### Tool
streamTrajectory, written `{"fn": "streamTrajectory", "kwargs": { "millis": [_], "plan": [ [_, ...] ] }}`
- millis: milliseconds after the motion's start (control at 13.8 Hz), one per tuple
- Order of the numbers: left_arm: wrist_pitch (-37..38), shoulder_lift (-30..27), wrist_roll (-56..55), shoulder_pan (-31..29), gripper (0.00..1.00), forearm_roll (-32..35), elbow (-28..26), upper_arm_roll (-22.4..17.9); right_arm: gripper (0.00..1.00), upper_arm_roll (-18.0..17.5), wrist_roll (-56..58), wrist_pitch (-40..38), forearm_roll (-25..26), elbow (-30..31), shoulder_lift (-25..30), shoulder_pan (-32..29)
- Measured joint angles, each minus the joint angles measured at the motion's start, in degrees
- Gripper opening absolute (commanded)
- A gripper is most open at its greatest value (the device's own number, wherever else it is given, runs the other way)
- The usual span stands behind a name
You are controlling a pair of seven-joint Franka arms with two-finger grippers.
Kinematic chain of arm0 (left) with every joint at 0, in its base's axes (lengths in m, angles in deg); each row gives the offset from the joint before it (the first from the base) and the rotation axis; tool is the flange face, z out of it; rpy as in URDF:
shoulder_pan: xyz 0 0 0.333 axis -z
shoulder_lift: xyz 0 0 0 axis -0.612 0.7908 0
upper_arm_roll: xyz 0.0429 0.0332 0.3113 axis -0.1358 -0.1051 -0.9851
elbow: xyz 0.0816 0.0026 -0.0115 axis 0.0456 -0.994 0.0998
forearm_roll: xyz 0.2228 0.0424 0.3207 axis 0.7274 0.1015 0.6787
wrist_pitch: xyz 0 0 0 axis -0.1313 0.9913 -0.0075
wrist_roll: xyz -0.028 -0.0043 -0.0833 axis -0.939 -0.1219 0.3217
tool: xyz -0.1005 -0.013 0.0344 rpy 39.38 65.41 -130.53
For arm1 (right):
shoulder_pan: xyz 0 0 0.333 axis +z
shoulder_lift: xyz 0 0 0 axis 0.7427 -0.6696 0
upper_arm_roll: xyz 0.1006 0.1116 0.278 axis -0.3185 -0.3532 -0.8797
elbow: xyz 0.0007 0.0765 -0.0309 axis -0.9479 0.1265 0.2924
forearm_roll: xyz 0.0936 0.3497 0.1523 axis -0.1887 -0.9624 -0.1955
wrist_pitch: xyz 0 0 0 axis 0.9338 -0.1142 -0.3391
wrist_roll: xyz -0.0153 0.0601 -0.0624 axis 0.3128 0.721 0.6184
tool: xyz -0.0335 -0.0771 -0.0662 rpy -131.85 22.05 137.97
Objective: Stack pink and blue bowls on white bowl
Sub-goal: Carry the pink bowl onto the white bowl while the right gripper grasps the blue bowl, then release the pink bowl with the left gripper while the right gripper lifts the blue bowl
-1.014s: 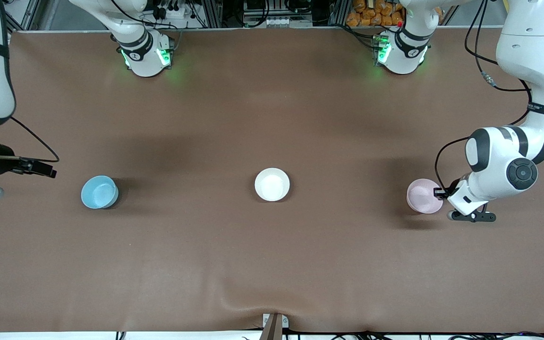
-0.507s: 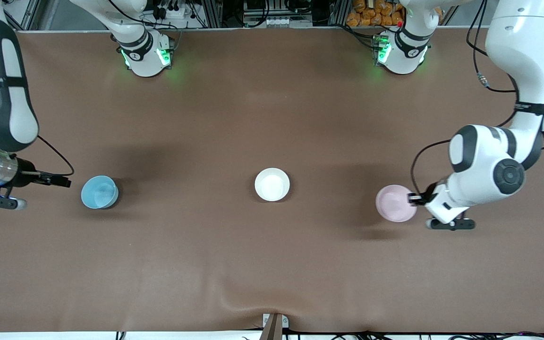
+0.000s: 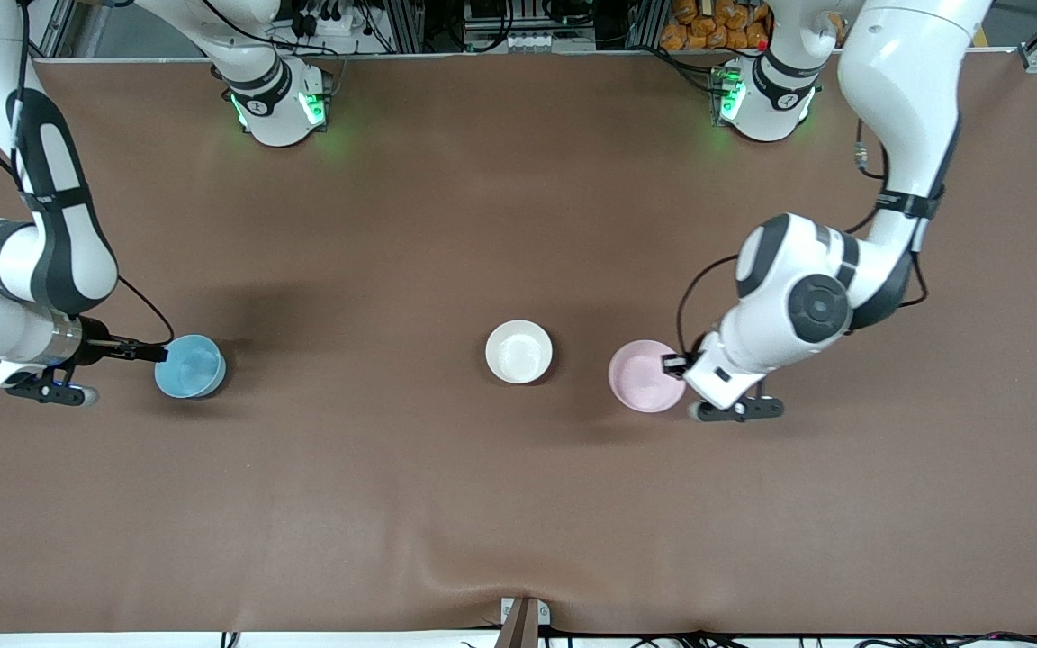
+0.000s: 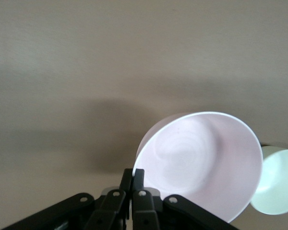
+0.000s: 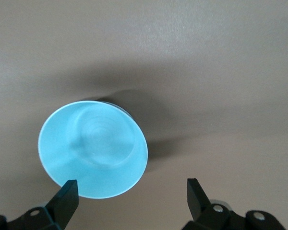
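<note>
1. Front view showed the white bowl (image 3: pixel 518 351) alone at mid-table, upright and empty; nothing was stacked in it.
2. Pink bowl (image 3: pixel 646 375) hung just beside the white bowl, toward the left arm's end, clear of the table to judge by its separate shadow in the left wrist view (image 4: pixel 199 160).
3. Left gripper (image 3: pixel 673 364) was pinched tight on the pink bowl's rim, the fingers (image 4: pixel 139 178) meeting on the wall, one inside and one outside. The white bowl (image 4: pixel 276 179) showed just past the pink one there.
4. Blue bowl (image 3: pixel 190 365) sat on the table toward the right arm's end, well apart from the white bowl and about as near the front camera.
5. Right gripper (image 3: pixel 157 354) was at the blue bowl's rim, spread wide and holding nothing; in the right wrist view one finger (image 5: pixel 67 196) overlapped the bowl's (image 5: pixel 92 149) edge, the other stood clear over bare table.
6. Progress, as judged: neither bowl placed. Pink was in carriage and close to delivery; blue was not yet gripped, so most of the work remained.
</note>
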Motion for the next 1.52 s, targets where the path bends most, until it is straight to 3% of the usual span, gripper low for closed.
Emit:
{"fn": "streamTrajectory", "kwargs": {
  "millis": [290, 362, 580, 652, 870, 1522],
  "plan": [
    [1.27, 0.33, -6.57, 5.18, 0.0, -3.01, 2.85, 0.05, 1.0, 0.0, -0.01, 2.29, 0.0, 0.12, -3.37, -0.35],
    [1.37, 0.71, -8.37, 6.75, 0.0, -3.76, 3.41, 0.04, 0.85, 0.0, -0.02, 2.57, -0.01, 0.12, -4.06, -0.38],
    [1.38, 3.33, -13.11, 10.57, 0.0, -4.04, 5.19, -0.02, 0.12, 0.01, -0.14, 3.43, -0.53, 0.1, -5.25, -0.7],
    [1.34, 4.59, -14.11, 11.66, 0.0, -4.04, 5.93, -0.04, 0.0, 0.01, -0.19, 3.55, -1.76, 0.1, -5.58, -0.85],
    [0.15, 7.42, -15.03, 13.8, 0.0, -4.04, 7.36, -0.13, 0.0, 0.02, -0.19, 3.64, -6.22, 0.1, -5.97, -1.17],
    [-6.1, 10.83, -15.17, 16.49, 0.0, -4.04, 7.72, -0.2, 0.0, -0.12, -0.07, -0.66, -6.96, -1.39, -3.0, -1.38]
  ]
}}
